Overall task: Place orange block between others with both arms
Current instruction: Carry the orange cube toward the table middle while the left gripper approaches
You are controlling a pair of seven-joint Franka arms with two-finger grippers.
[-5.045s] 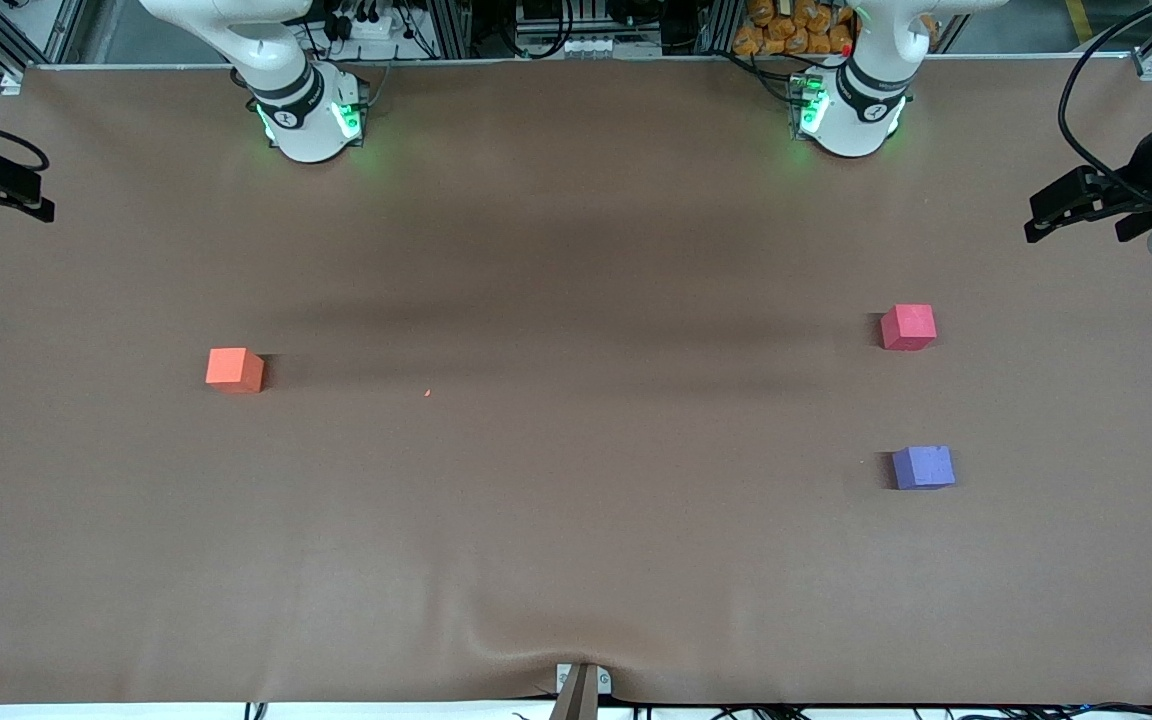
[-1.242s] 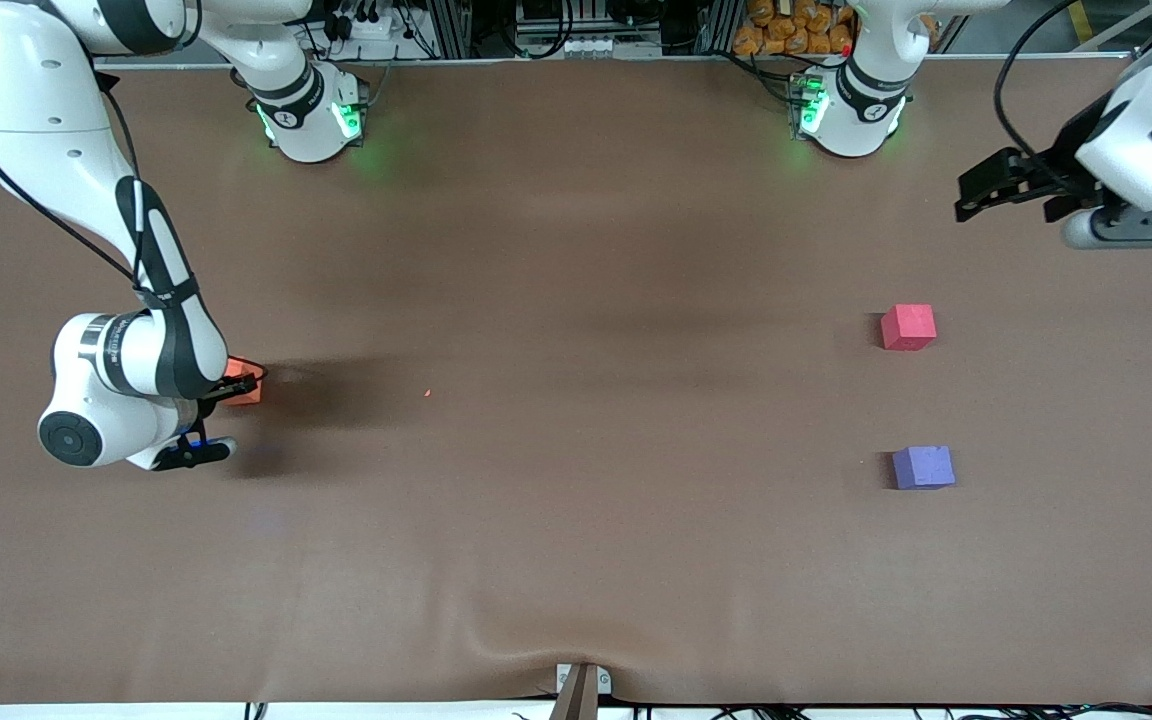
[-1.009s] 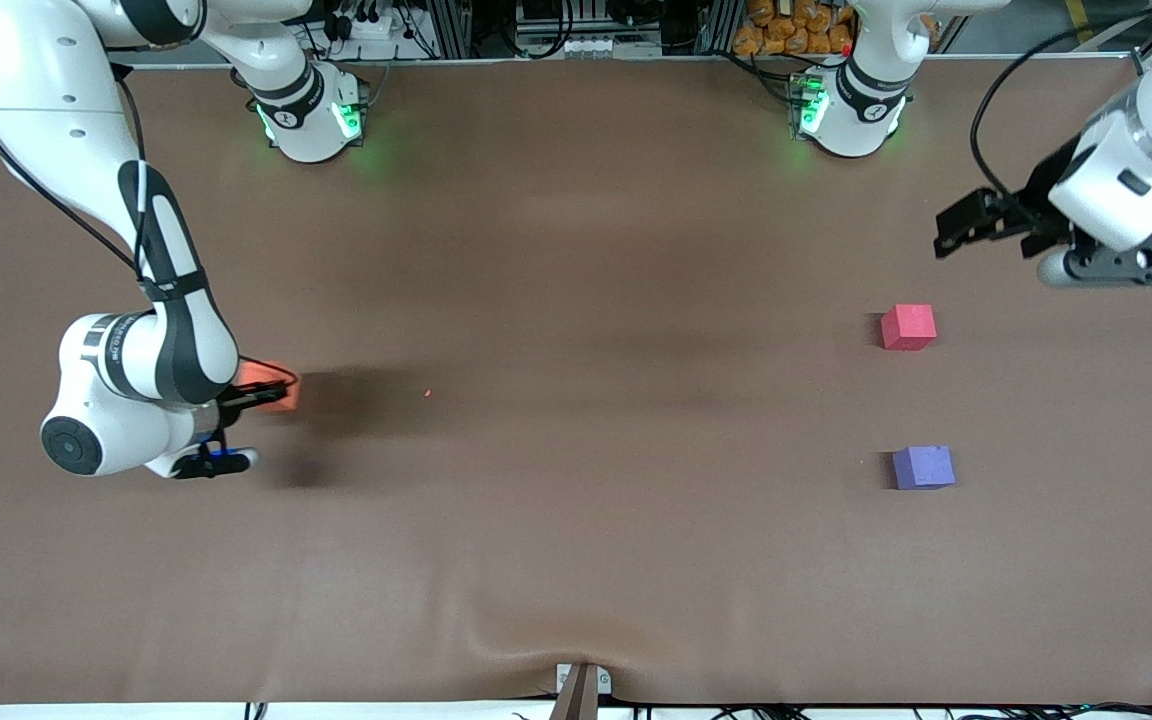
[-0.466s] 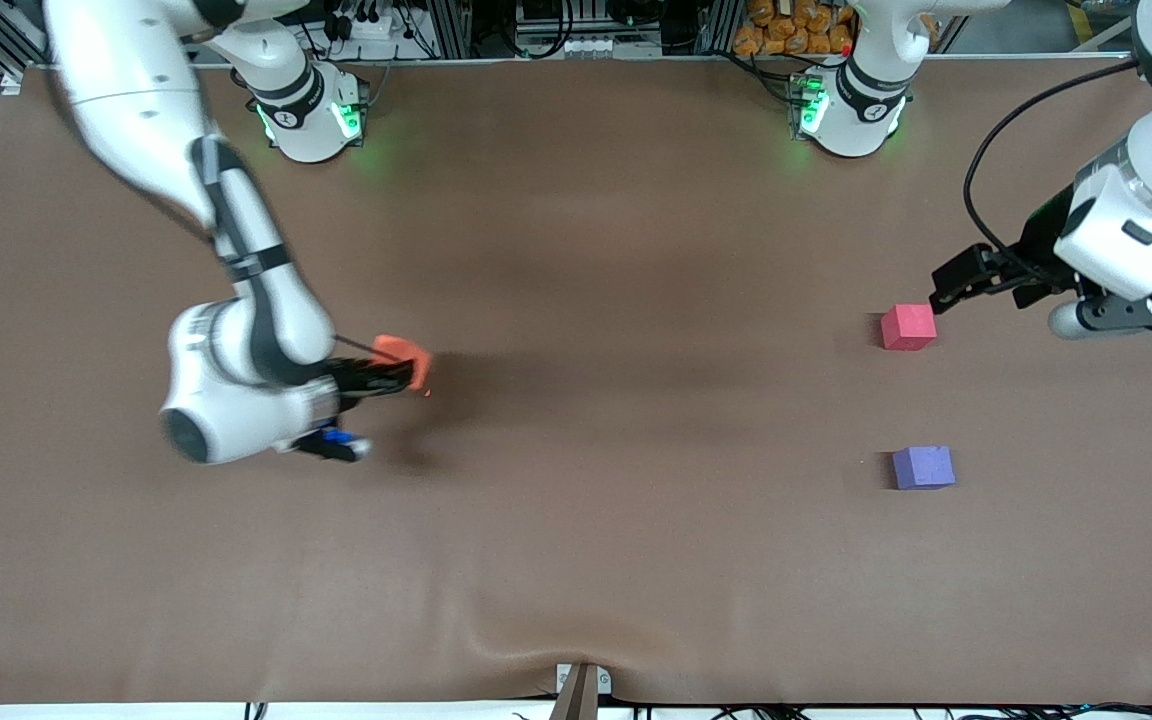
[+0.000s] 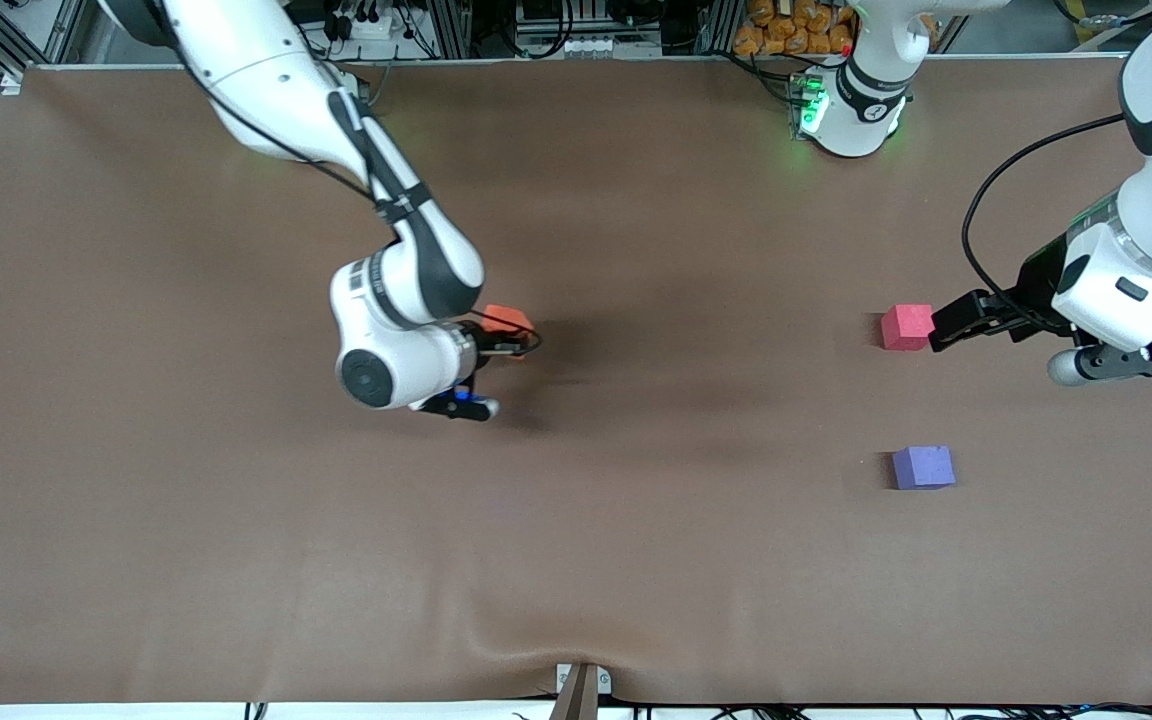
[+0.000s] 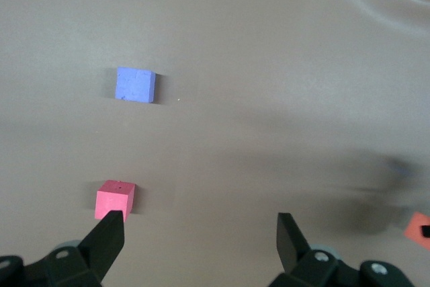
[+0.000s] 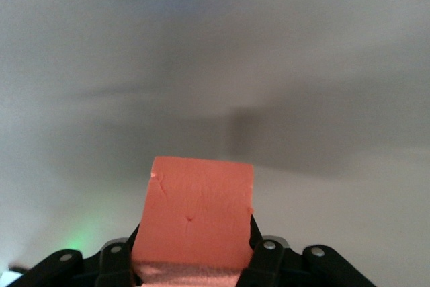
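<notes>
Orange block aloft over the middle of the table.

The right gripper (image 5: 508,343) has its jaws clamped on the orange block (image 5: 506,320); the left gripper (image 5: 956,322), jaws spread wide and empty, hangs far higher than the pinkish-red cube (image 5: 907,327), with the purple-blue cube (image 5: 923,466) nearer the front camera.

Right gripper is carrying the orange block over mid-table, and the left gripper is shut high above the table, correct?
Not quite: the left gripper is open, as the left wrist view shows. The rest stands: the right gripper holds the orange block over mid-table, and the left is high above the table.
</notes>
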